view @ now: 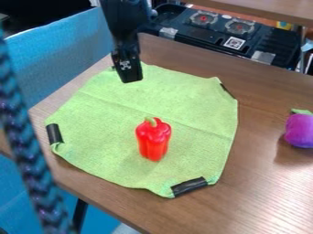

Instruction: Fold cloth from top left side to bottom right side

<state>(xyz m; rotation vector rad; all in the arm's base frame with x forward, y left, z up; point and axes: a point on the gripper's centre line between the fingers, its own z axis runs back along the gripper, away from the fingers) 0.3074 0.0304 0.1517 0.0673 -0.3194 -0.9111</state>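
Green cloth (104,123) spread mostly flat around and beneath the toy red bell pepper (153,140), on the brown wood-grain tabletop (269,192). Outline many-sided, with truncated corners and slightly wavy borders. Left corner, with its black strip (54,133), well to the pepper's left and near the tabletop's edge. Little margin there. More wood past the upper-left border, between cloth and tabletop edge, but only a narrow wedge. Widest bare stretch of wood to the pepper's right and lower right, beyond the cloth. Purple toy vegetable (299,130) far to the pepper's right, green top upward, apart from the cloth. Black case (214,39) well above and to the right of the pepper, behind the tabletop's rear part.

As for direction: no clear long axis to the cloth, with similar reach across and from top to bottom. One faint crease, slanting from the pepper's upper left down toward the right-hand border. Second black strip (189,187) on the corner below and right of the pepper, slanting up toward the right; another dark strip (227,90) at the upper-right corner. Pepper itself upright, stem up.

Black gripper (127,71) above and left of the pepper, pointing down at the cloth's top corner. Not grasping cloth; released or clenched: cannot tell from this angle.
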